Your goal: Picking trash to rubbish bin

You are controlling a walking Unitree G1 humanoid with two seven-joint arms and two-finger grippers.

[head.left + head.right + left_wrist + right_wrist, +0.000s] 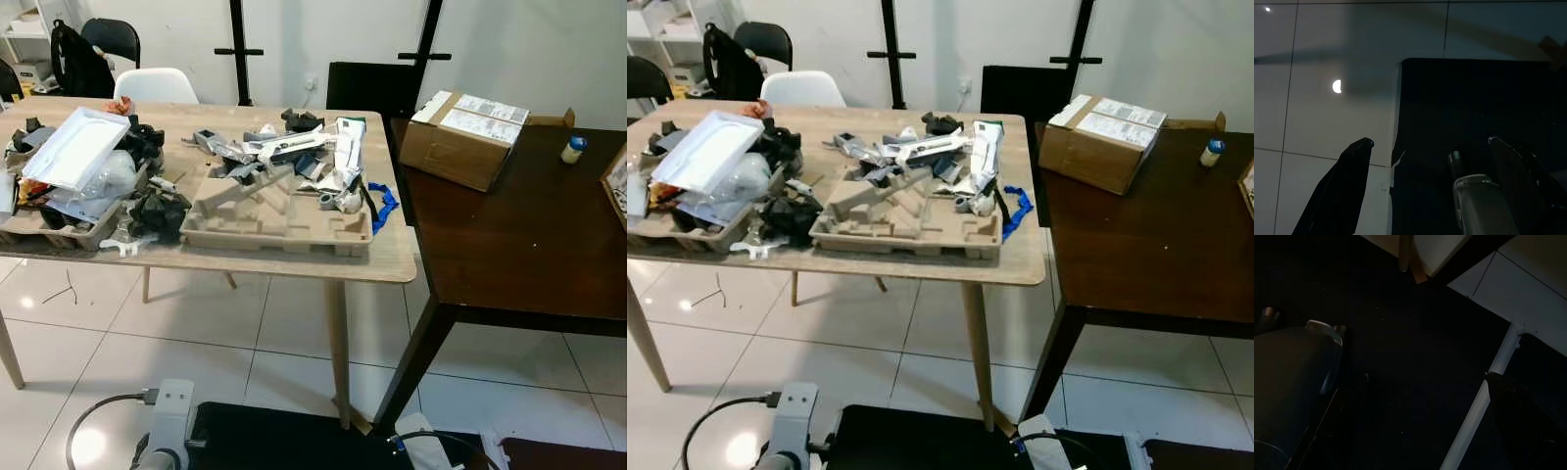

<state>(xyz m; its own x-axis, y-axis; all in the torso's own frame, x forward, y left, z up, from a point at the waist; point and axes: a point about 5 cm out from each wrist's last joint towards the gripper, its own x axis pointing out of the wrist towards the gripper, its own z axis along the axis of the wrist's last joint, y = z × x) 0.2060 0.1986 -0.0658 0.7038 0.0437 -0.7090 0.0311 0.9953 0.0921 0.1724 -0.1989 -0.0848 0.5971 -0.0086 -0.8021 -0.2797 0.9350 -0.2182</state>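
Trash (294, 162) lies heaped on the light table (387, 262): wrappers, grey and black scraps and a blue strip sit in and around a pulp tray (279, 220), and a second pile with a white lid (73, 147) sits on another tray at the table's left end. Both arms hang low and idle. The left gripper (1425, 147) points at the floor with its fingers spread and nothing between them; the right gripper (1400, 396) sits in deep shade, one dark finger visible, and whether it is open cannot be told. No bin can be made out from here, so the main risk is picking something up with nowhere known to carry it. The pile is tangled, so closing on one wrapper could drag its neighbours or the light tray off the near edge. The blue strip (385, 208) already hangs close to the corner and could slip off if the tray is nudged. The dark table (509, 235) stands just beside, carrying a box (460, 137) and a small bottle (573, 149); a wide swing of the right arm could knock these. Table legs crowd the approach too.
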